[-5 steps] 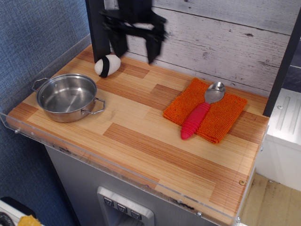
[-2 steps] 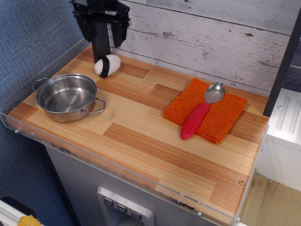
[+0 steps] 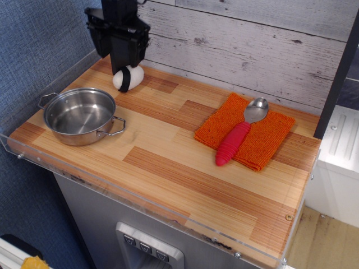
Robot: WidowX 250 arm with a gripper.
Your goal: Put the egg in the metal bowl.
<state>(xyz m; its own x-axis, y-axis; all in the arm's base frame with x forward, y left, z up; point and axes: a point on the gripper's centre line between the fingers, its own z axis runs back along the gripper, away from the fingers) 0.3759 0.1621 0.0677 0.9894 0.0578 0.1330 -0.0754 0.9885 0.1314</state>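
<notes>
The egg (image 3: 128, 78) is lying at the far left of the wooden counter (image 3: 168, 157), long axis level, black band upright. The gripper (image 3: 122, 63) is hanging directly above it, fingers spread. The metal bowl (image 3: 80, 116) is sitting nearer; a spoon (image 3: 240, 133) is resting on an orange cloth (image 3: 263, 140) at right.

An orange cloth (image 3: 263, 143) lay flat on the right half of the wooden bench (image 3: 168, 162). A spoon (image 3: 242, 130) with a red handle rested on it, metal bowl-end toward the grey plank wall (image 3: 252, 45), handle tip overhanging the cloth's front edge.
</notes>
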